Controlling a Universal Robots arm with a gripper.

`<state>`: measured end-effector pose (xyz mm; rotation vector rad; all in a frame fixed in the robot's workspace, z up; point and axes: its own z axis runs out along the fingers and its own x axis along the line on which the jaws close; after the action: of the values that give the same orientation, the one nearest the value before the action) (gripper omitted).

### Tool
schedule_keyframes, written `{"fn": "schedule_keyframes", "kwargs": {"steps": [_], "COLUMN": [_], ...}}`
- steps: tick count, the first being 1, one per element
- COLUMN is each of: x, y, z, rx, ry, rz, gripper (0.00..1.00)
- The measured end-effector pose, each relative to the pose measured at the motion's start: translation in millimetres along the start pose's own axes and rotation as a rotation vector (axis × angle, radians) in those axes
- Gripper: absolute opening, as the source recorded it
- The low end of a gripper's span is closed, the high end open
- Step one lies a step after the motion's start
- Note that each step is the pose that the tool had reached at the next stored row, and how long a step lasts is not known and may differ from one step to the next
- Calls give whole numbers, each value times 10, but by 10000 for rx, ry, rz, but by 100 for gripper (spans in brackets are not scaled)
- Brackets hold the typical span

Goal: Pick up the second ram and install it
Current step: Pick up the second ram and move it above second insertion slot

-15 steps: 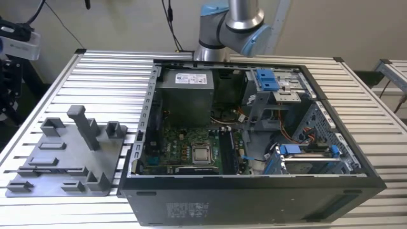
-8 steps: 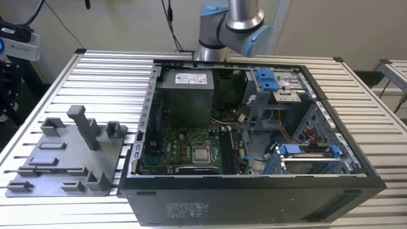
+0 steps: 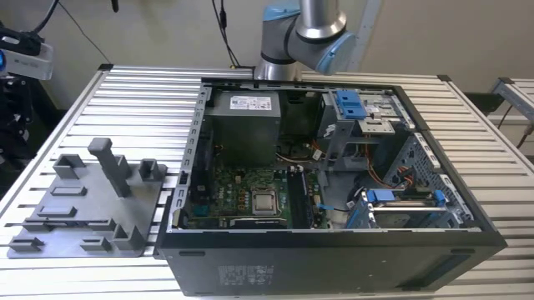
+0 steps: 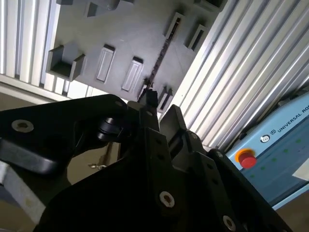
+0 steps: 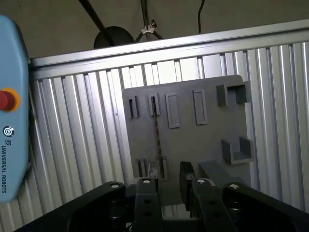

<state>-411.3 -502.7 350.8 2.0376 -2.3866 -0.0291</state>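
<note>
Standing edgewise, second ram (image 5: pixel 157 133) lies well below tool (image 5: pixel 166 182).

Harsh, uneven light; my claw (image 5: pixel 166 176) reads nearly black.
In the exterior view the table (image 3: pixel 142 94) slats shine and the computer case (image 3: pixel 334 262) is shadowed inside. In the second wrist view the slats glare in white bands; in the first wrist view my claw is a dark shape against the pale grey plate (image 5: pixel 212 130).
</note>
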Motion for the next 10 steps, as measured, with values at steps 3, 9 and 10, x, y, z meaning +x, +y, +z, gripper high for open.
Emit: {"fn": "schedule_keyframes", "kwargs": {"steps": [3, 9, 10], "x": [0, -2, -1], "y": [0, 9, 12], "z": [0, 44, 54], "rx": [0, 118, 155], "ry": [-4, -25, -33], "rz": [0, -189, -260], "gripper": [36, 36, 36]}}
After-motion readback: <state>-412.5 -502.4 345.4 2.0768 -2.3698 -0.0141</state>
